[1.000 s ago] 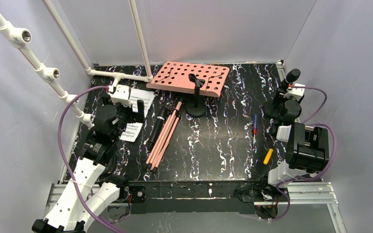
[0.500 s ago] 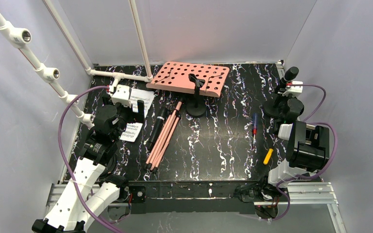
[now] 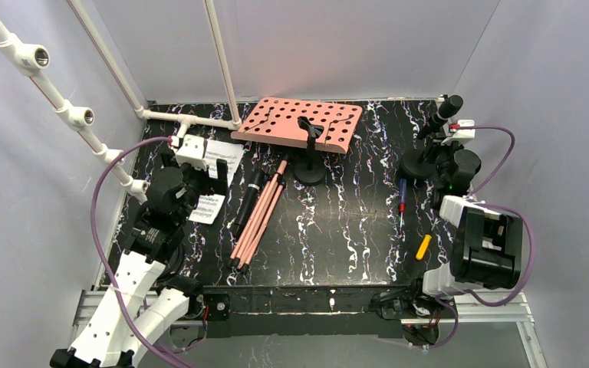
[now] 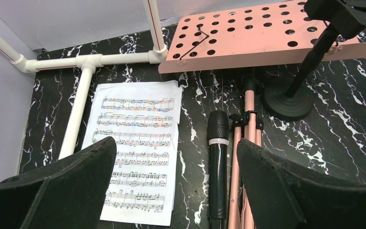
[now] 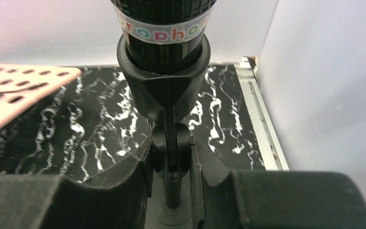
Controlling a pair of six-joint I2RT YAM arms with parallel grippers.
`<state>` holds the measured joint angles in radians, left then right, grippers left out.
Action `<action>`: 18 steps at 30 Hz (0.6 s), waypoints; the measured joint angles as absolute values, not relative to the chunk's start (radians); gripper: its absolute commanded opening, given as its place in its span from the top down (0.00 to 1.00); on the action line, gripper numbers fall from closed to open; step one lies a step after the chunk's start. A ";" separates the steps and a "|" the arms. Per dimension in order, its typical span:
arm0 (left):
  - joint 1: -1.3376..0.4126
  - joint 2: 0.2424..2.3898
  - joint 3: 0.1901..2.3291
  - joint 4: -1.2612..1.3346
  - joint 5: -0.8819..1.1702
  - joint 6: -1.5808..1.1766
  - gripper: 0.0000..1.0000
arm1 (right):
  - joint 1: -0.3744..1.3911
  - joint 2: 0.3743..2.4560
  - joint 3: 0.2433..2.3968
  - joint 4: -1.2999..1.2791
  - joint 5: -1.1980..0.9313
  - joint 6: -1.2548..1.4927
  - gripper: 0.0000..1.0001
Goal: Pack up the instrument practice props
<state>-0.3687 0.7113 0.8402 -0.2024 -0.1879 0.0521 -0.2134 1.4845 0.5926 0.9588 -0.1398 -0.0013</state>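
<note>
Right gripper (image 5: 171,164): your jaws pinch the stem of the microphone stand (image 5: 170,138), at 2 o'clock.
Left gripper (image 4: 176,167): yours gapes wide, holding nothing, over the sheet music (image 4: 138,138), 10 o'clock.
Music desk (image 3: 297,123): 12 o'clock.

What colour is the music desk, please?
The music desk is salmon pink; clearest in left wrist view.

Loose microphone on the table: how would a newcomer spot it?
Start at the pink perforated music desk at the table's far edge. Just nearer lie the folded pink tripod legs; the microphone lies flat along their left. Unlike the other microphone, it sits in no stand.
</note>
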 measured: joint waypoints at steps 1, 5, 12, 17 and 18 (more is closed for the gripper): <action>-0.369 0.709 0.840 -0.202 -0.186 0.053 0.05 | -0.204 1.464 0.593 0.952 -0.142 0.008 0.99; -0.369 0.691 0.838 -0.201 -0.175 0.064 0.05 | -0.147 1.372 0.593 0.916 -0.145 0.027 0.99; -0.369 0.632 0.794 -0.160 -0.141 0.070 0.04 | 0.013 1.198 0.568 0.854 -0.162 0.037 0.99; -0.369 0.624 0.793 -0.150 -0.085 0.071 0.03 | 0.106 1.056 0.492 0.792 -0.213 0.072 0.99; -0.369 0.625 0.793 -0.150 -0.071 0.071 0.03 | 0.118 1.032 0.479 0.776 -0.222 0.077 0.99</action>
<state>-0.3687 0.6247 0.7929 -0.1497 -0.0708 0.0711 0.1184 1.0325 0.4789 0.7765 -0.2222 0.0772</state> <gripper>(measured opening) 0.963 0.353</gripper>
